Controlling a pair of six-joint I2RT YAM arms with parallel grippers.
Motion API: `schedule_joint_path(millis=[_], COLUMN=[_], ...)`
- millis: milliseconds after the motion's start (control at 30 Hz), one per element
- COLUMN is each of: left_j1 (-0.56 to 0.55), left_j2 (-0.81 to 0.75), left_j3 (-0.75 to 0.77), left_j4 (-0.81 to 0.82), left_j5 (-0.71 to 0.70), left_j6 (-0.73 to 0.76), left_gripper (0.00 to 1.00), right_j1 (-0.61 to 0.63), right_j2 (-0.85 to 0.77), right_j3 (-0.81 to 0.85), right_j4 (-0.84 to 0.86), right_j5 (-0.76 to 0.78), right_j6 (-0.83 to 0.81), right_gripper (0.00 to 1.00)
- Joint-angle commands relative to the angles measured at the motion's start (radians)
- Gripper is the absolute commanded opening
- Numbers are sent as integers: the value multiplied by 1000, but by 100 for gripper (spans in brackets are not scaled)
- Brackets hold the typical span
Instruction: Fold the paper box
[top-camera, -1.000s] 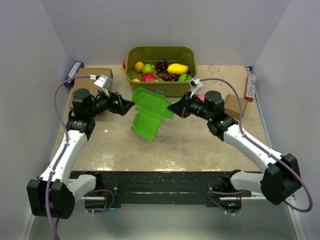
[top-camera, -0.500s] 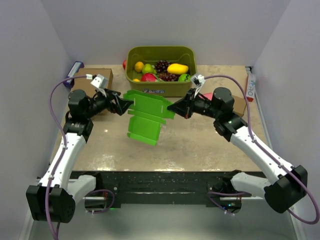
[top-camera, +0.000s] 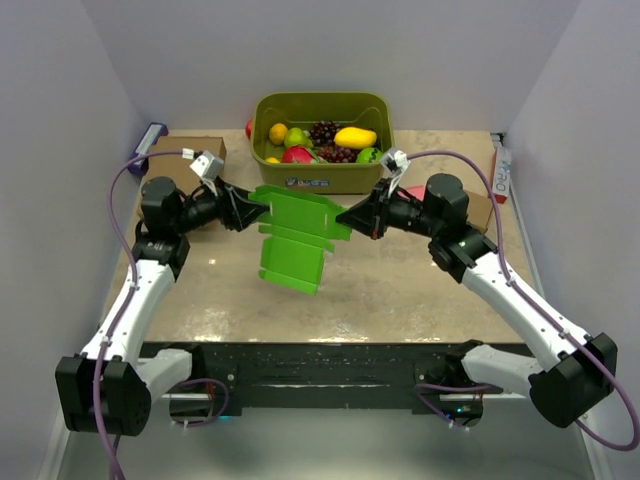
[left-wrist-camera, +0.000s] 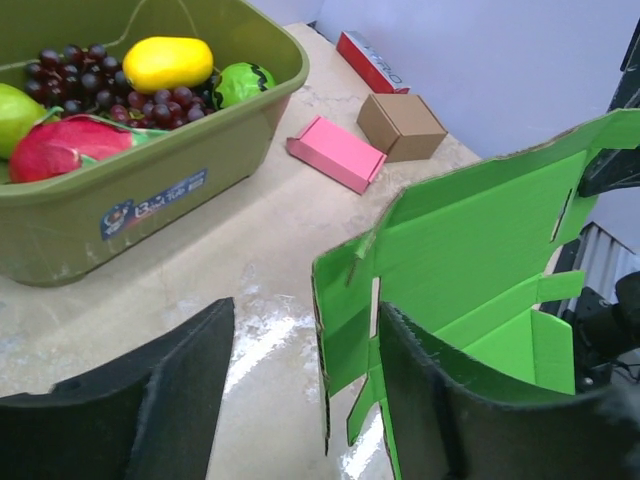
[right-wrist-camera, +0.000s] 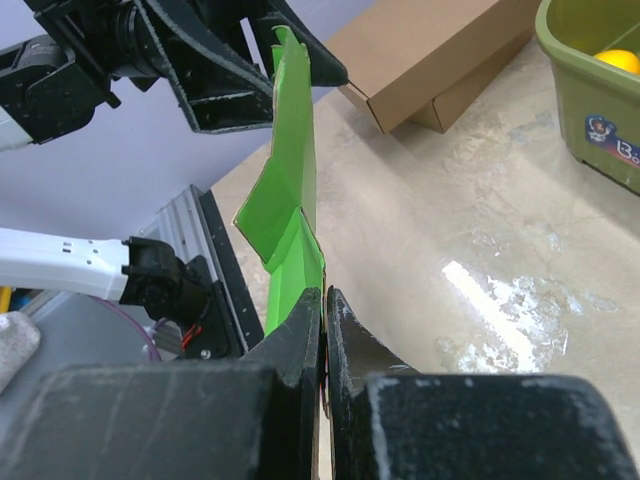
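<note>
table (top-camera: 400, 290), olive fruit bin (top-camera: 330, 178) at 12 o'clock, green paper box (top-camera: 300, 215) held up over table centre, unfolded sheet hanging, right gripper (top-camera: 345, 215) pinching its 3 o'clock edge, left gripper (top-camera: 262, 206) at 9 o'clock, fingers spread astride that edge

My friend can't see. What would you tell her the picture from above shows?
A flat green paper box hangs over the table between two robot grippers. The right gripper pinches one edge, and the left gripper is open around the opposite edge. Behind it sits an olive bin of fruit.
</note>
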Motion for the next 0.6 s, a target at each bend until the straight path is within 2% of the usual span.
schedule_joint_path(millis=[0,33,67,133,167,233,267,367,467,500,533,567], left_j1=[7,7,7,7,7,7,7,5,2,-2,-9,-30], left_j2=[14,19,29,34,34,31,28,27,16,13,8,-1], left_j3=[-9,-9,-9,-7,-9,-10,-12,-15,-9,-4,-1,0], left_j4=[63,68,69,71,71,71,71,63,19,-1,-41,-58], left_j5=[64,71,75,78,78,69,63,37,-41,-73,-145,-184], left_j6=[-21,-29,-30,-30,-30,-24,-24,-21,11,25,54,66], left_gripper=[55,50,37,26,16,8,0,0,0,0,0,0], right_j1=[-6,-6,-6,-6,-6,-4,-6,-6,-6,-6,-6,-6], right_j2=[-18,-13,-13,-13,-19,-21,-21,-24,-28,-33,-34,-36], right_j3=[66,67,66,60,57,52,54,61,72,78,83,90], right_j4=[-17,-19,-23,-26,-26,-29,-39,-75,-120,-132,-146,-189], right_j5=[11,11,17,29,37,49,73,133,231,286,326,366], right_j6=[-33,-35,-36,-40,-40,-40,-38,-40,-38,-24,-11,12], right_gripper=[0,0,0,0,0,0,0,0,30,44,64,73])
